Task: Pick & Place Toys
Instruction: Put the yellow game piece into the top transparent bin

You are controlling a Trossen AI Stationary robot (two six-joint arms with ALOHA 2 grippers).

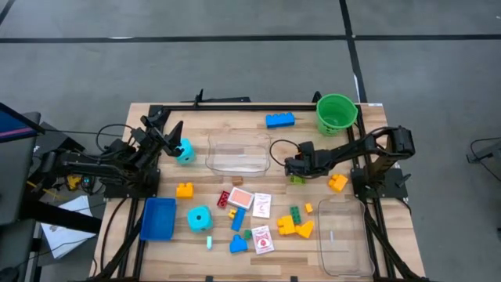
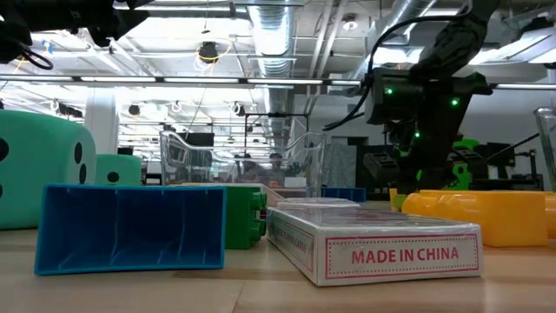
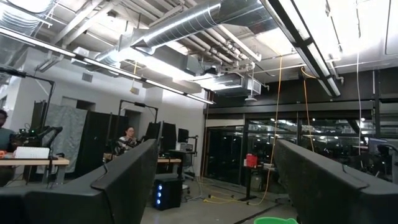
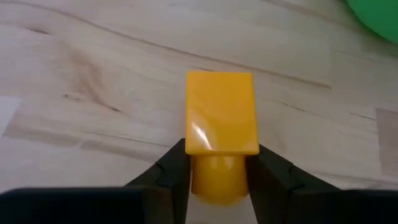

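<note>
Your right gripper [image 4: 217, 177] is down at the wooden table [image 1: 368, 117] near its middle, just beside the clear tub [image 1: 238, 153] and not far from the green bucket [image 1: 337, 113]. Its two dark fingers [image 4: 171, 174] are pinched in against the sides of a small yellow brick [image 4: 222, 118] — the wrist view shows the brick's flat top and round stud wedged between them, with bare wood grain underneath.

Your left gripper [image 1: 171, 135] is raised at the table's left side, fingers spread wide and holding nothing; a teal die [image 1: 185, 152] sits just beside it.

The rest of the toys lie scattered across the table: a blue brick [image 1: 279, 120] close to the bucket, an orange brick [image 1: 337, 182] by the right arm's base, a second teal die [image 1: 200, 218], white-and-red cards [image 1: 262, 239], and a cluster of yellow bricks [image 1: 295, 227] next to another clear tub [image 1: 343, 235]. A blue tray [image 1: 158, 218] sits at the left — near the second die.
</note>
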